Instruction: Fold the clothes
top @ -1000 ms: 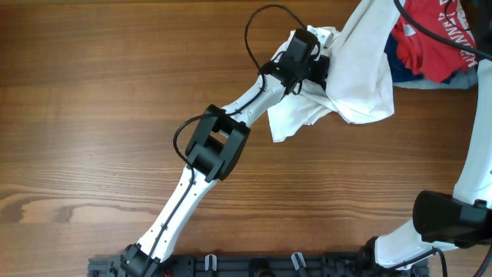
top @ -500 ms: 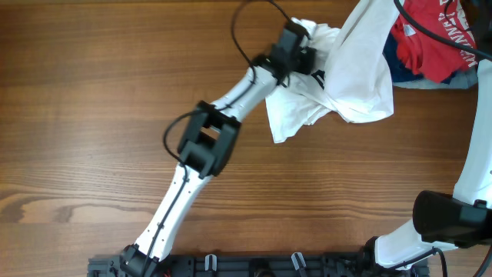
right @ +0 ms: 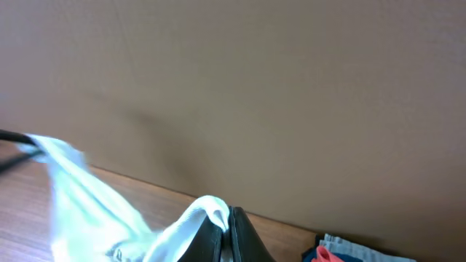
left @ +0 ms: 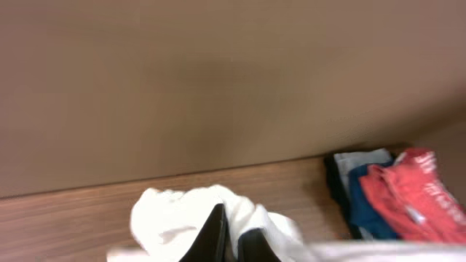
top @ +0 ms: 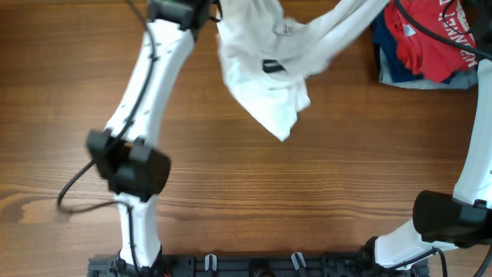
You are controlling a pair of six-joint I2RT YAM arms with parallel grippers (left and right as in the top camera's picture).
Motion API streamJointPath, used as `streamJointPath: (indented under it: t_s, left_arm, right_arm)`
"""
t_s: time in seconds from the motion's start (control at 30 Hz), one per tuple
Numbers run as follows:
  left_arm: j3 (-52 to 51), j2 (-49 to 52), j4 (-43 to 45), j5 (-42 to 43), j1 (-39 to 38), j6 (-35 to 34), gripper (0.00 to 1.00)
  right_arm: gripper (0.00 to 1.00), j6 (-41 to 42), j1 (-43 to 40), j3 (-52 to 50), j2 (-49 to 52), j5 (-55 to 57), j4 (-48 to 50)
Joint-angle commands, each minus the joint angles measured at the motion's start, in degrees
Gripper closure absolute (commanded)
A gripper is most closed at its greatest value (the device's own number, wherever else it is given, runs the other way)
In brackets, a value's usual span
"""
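Note:
The clothes, a white T-shirt (top: 261, 81), hang stretched between my two grippers at the far edge of the table, with a loose corner drooping to the wood (top: 283, 131). In the left wrist view my left gripper (left: 234, 240) is shut on a bunched fold of the T-shirt (left: 167, 218), with cloth on both sides of the black fingers (left: 216, 234). The right wrist view shows my right gripper (right: 228, 231) shut on another edge of the T-shirt (right: 207, 209), which trails off to the left (right: 80, 193). A small dark mark (top: 270, 66) shows on the fabric.
A red garment with white lettering (top: 427, 35) lies on blue folded garments (top: 390, 65) at the far right corner, also seen as a red garment (left: 408, 193) in the left wrist view. My left arm (top: 131, 165) crosses the left half of the table; the right arm (top: 477, 154) runs along the right edge.
My left gripper closed on the T-shirt, then swung left and toward the far edge, dragging the cloth away from the pile and spreading it between both grippers. The right gripper stayed put.

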Motion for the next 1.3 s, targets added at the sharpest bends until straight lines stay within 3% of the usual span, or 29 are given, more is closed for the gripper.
streamJointPath:
  t_s: [0.0,0.23,0.5,0.8,1.27]
  left_arm:
    - [0.3,-6.1,-2.6,-2.5,3.3,3.0,0.96]
    - [0.3,-14.9,-7.8,-11.5,11.5,3.8,0.96]
    - [0.3,-23.5,-12.7,-13.6,23.6,6.0,0.96]
    - [0.3,-26.3,-9.5,-13.7,25.6,7.7,0.96]
    - [0.3,-37.8,-13.3,-14.9,25.6,8.7,0.96]
  right_arm:
    - [0.96,-0.9,0.1,0.4,1.4,-2.5,2.3]
    - [0.96,-1.0,0.1,0.4,1.5,-2.9,9.2]
    - [0.96,0.6,0.0,0.5,1.5,-2.4,14.8]
    - [0.96,5.0,0.1,0.5,1.2,-2.9,30.5]
    - [0.96,3.0,0.1,0.5,-2.5,-4.3,22.1]
